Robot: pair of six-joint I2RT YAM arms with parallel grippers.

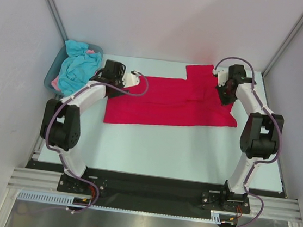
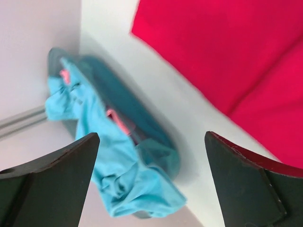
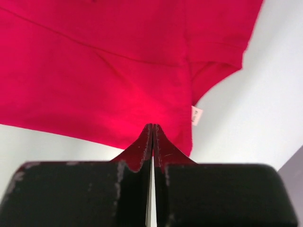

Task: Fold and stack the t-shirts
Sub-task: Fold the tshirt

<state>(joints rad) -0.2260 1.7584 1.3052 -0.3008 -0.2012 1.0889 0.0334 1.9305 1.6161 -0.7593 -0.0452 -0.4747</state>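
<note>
since the red t-shirt (image 1: 169, 104) lies spread on the table (image 1: 152, 152), light and limp, it is likely best pinched at a hem corner; the left gripper (image 2: 151, 137) hangs wide apart by its tub-side edge, the right gripper (image 3: 152, 130) pressed together over it, holding nothing; a turquoise t-shirt (image 1: 79, 67) sits in the tub (image 1: 50, 77)

No writing, brand or number can be read in any of the three views. The only label in sight is a small white tag (image 3: 196, 116) at the edge of the red t-shirt (image 3: 94, 71), seen from the right wrist camera. It appears to carry faint dark print, too small and blurred to make out.
</note>
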